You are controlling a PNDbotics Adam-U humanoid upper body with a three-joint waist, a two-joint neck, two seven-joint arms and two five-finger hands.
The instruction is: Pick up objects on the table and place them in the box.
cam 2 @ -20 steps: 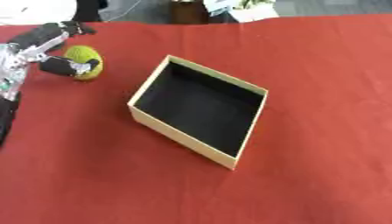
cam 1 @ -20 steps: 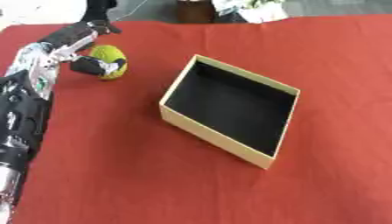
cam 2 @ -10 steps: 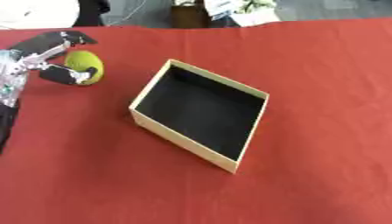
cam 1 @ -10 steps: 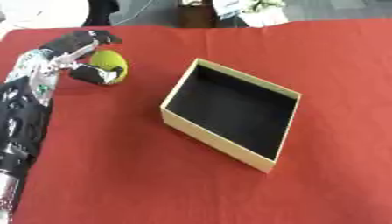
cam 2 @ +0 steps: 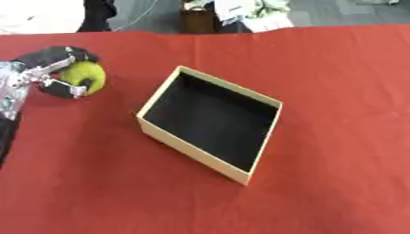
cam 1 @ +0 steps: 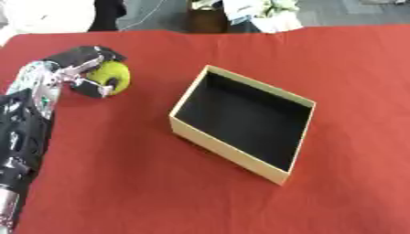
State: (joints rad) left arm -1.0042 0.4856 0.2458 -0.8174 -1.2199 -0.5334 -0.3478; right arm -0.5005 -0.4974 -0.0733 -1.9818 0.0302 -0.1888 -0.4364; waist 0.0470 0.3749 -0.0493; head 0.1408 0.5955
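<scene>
Yellow-green ball [cam 1: 110, 75], one, clasped in left hand [cam 1: 80, 73], one empty box [cam 1: 240, 121], red tablecloth [cam 1: 120, 183]

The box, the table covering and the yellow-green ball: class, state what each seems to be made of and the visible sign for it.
Box: probably cardboard, with matte tan walls, thin straight edges and a black inside.
Table covering: seemingly red cloth, dull and without glare.
Yellow-green ball: matte, maybe fuzzy like a tennis ball or soft foam; the look leaves it open. The left hand curls round it.
</scene>
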